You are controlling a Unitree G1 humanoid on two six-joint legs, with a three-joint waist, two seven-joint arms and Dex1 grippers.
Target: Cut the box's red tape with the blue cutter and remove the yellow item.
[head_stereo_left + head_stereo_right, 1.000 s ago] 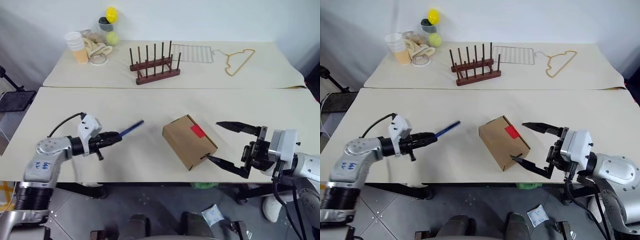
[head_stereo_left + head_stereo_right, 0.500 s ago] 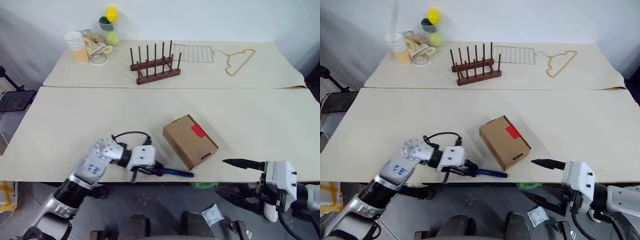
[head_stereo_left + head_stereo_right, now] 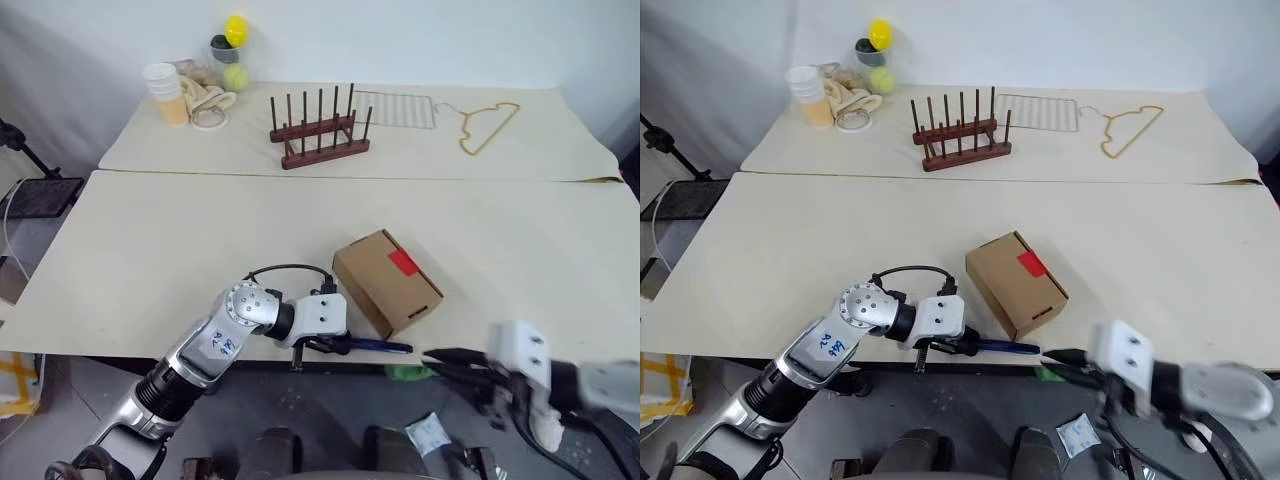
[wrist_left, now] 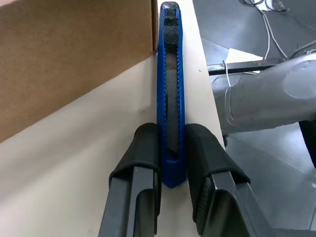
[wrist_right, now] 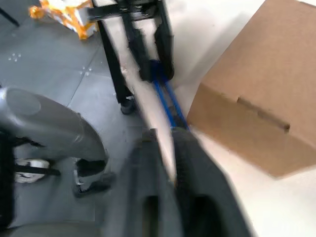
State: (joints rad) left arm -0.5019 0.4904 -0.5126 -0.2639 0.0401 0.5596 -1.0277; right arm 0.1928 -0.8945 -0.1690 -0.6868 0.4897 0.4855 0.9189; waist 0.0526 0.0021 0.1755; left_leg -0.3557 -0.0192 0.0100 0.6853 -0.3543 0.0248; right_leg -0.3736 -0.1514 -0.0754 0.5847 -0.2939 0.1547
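Note:
The brown box point(image 3: 385, 285) lies closed near the table's front edge, with the red tape point(image 3: 403, 263) on its top flap seam. My left gripper point(image 3: 338, 345) is shut on the blue cutter point(image 3: 378, 346), which runs along the front edge just before the box's near corner. In the left wrist view the cutter point(image 4: 168, 94) sits between both pads, next to the box wall point(image 4: 74, 54). My right gripper point(image 3: 1060, 356) is closing at the front edge, on the cutter's tip. The yellow item is in sight.
On the back table stand a wooden peg rack point(image 3: 320, 130), a wire rack point(image 3: 395, 108), a yellow hanger point(image 3: 488, 128), stacked cups point(image 3: 172, 93) and a jar topped by a smooth yellow ball point(image 3: 236, 30). The table's front edge point(image 3: 460, 350) runs close by both grippers.
My left gripper swung the cutter from the table's left side to the front edge beside the box. My right gripper sank from beside the box to near the edge and is closing.

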